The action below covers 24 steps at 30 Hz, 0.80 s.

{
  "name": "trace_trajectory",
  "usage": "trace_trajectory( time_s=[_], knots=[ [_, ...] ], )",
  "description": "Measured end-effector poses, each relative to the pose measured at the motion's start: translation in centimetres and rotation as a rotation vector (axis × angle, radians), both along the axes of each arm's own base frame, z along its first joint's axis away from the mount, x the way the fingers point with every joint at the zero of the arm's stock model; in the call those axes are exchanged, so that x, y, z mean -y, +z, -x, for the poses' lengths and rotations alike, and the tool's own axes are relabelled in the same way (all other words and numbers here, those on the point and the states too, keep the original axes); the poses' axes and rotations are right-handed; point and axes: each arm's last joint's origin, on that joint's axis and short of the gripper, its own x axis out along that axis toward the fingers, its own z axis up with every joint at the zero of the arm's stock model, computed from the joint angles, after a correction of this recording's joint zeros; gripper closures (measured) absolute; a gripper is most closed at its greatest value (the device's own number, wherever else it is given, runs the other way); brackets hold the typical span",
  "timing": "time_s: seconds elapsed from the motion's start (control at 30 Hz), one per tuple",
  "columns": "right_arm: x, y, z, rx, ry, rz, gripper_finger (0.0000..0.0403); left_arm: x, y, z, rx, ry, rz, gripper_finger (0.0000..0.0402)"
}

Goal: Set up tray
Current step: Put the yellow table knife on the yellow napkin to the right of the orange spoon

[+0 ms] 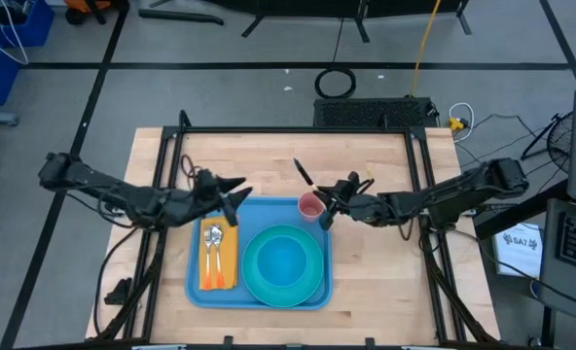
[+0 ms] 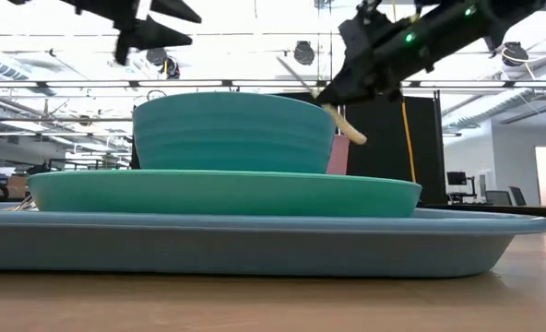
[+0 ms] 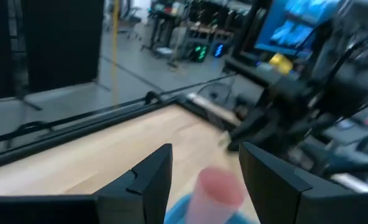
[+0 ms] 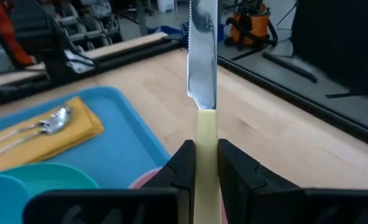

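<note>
Two grippers up: the right gripper [image 1: 329, 206] pinches a knife [image 4: 202, 56] at center frame, over a pink cup [image 1: 310, 206]. The left gripper [image 1: 237, 192], fingers spread and empty, hovers left of center. The blue tray [image 1: 197, 289] sits at lower center of the table.

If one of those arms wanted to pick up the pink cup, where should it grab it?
Probably by the pink cup's side wall near the rim, coming from the bare table side at the tray's far right corner. It stands upright, with the bowl close on the other side and the right gripper, holding a knife, beside it.
</note>
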Motion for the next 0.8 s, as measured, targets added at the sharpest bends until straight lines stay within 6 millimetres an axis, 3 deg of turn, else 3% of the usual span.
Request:
trace_trajectory(
  time_s=[0.23, 0.4, 0.53, 0.8],
  knots=[
    [0.3, 0.0, -1.1, 0.058, 0.05, 0.034, 0.037, -2.3, -0.2, -3.9, 0.188, -0.156, 0.017, 0.0211],
    [0.3, 0.7, -1.1, 0.087, 0.062, 0.07, 0.037, -4.2, -0.9, -5.5, 0.292, -0.207, 0.083, 0.021],
    [0.3, 1.2, -1.3, 0.097, 0.067, 0.088, 0.037, -5.3, -1.2, -7.2, 0.305, -0.169, 0.152, 0.021],
    [0.2, 1.6, -1.7, 0.088, 0.074, 0.115, 0.037, -5.8, -0.6, -13.4, 0.218, -0.23, 0.15, 0.0211]
  ],
)
